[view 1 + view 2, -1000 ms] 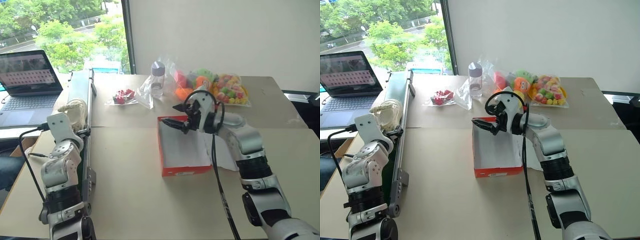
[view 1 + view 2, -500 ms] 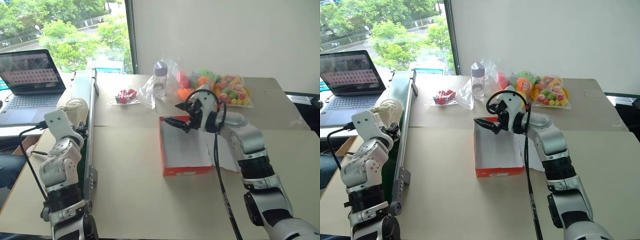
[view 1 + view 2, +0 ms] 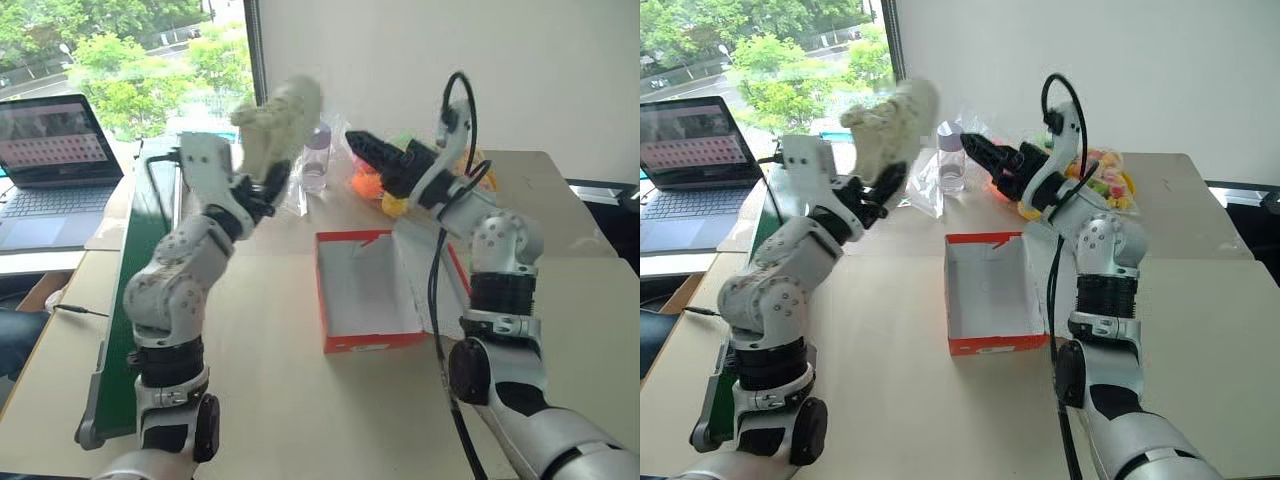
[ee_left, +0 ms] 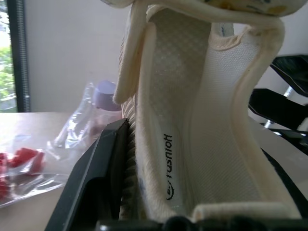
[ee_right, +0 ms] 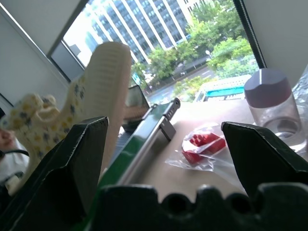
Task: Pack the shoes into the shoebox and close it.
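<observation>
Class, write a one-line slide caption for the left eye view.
Left gripper lifts a cream shoe above the table while the open right gripper hovers beyond the empty red shoebox.

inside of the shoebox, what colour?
White inside the shoebox, orange-red on its outer walls. Clearest in the right eye view.

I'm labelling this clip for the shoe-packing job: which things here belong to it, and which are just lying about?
Job:
- shoe, held up in the left gripper
- shoebox, open and with nothing in it
- right gripper, open, raised beyond the box

Lying about:
- laptop
- bottle
- red packet
- bagged toys
</observation>
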`<action>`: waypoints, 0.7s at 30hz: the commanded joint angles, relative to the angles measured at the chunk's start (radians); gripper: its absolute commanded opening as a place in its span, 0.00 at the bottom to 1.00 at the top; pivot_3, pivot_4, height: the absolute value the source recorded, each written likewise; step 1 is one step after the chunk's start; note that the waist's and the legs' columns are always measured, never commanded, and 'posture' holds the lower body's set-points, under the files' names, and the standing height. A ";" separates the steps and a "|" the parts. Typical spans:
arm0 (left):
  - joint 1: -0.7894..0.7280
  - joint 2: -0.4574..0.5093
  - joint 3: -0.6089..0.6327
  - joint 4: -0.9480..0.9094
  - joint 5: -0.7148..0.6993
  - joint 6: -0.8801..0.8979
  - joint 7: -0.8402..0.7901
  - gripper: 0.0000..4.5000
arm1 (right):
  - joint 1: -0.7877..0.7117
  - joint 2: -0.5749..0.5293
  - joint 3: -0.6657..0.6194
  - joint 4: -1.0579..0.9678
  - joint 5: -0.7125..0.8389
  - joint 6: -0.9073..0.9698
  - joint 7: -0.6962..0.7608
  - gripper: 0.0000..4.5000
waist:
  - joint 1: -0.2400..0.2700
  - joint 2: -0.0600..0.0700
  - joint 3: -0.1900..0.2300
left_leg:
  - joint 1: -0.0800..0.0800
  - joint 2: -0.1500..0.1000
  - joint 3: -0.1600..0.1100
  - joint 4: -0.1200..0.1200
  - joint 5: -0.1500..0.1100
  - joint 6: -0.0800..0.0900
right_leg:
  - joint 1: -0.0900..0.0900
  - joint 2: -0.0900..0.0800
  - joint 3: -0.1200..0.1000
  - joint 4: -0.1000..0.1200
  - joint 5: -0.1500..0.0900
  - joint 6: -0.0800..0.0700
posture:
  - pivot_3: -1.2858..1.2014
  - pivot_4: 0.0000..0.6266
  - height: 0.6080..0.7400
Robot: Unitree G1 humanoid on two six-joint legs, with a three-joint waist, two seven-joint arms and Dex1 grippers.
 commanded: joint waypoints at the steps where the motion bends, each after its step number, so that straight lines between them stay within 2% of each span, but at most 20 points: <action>1: -0.040 -0.040 -0.037 -0.056 -0.047 -0.002 -0.010 0.54 | -0.031 0.003 -0.053 -0.020 0.081 0.029 -0.063 1.00 | 0.000 0.000 0.000 | 0.000 0.000 0.000 0.000 0.000 0.000 | 0.000 0.000 0.000 0.000 0.000 0.000 | 0.52 0.24 1.00; 5: -0.020 -0.047 -0.100 -0.035 -0.035 0.000 -0.043 0.54 | -0.022 0.001 -0.051 -0.033 0.104 0.034 -0.093 1.00 | -0.003 0.000 0.000 | 0.001 0.000 0.000 0.000 0.000 0.001 | 0.001 0.000 0.001 0.000 0.000 0.001 | 0.52 0.24 1.00; 14: -0.029 -0.062 -0.136 0.008 -0.024 -0.016 -0.061 0.54 | 0.001 -0.009 -0.036 -0.076 0.138 0.049 -0.129 1.00 | -0.001 0.000 0.000 | 0.000 -0.001 0.000 0.001 0.001 0.002 | 0.001 0.001 0.001 0.000 -0.001 0.001 | 0.52 0.24 1.00; 17: -0.037 -0.065 -0.134 0.025 -0.022 -0.025 -0.062 0.53 | 0.007 -0.011 -0.034 -0.084 0.145 0.049 -0.135 0.83 | -0.001 0.000 0.000 | 0.000 -0.001 0.000 0.001 0.001 0.002 | 0.001 0.001 0.002 0.000 -0.001 0.001 | 0.52 0.24 1.00; 21: -0.040 -0.061 -0.136 0.035 -0.016 -0.027 -0.065 0.53 | 0.006 -0.010 -0.036 -0.084 0.150 0.047 -0.146 0.53 | 0.000 0.000 0.000 | 0.000 -0.001 0.000 0.001 0.001 0.002 | 0.001 0.001 0.002 0.000 -0.001 0.002 | 0.52 0.24 1.00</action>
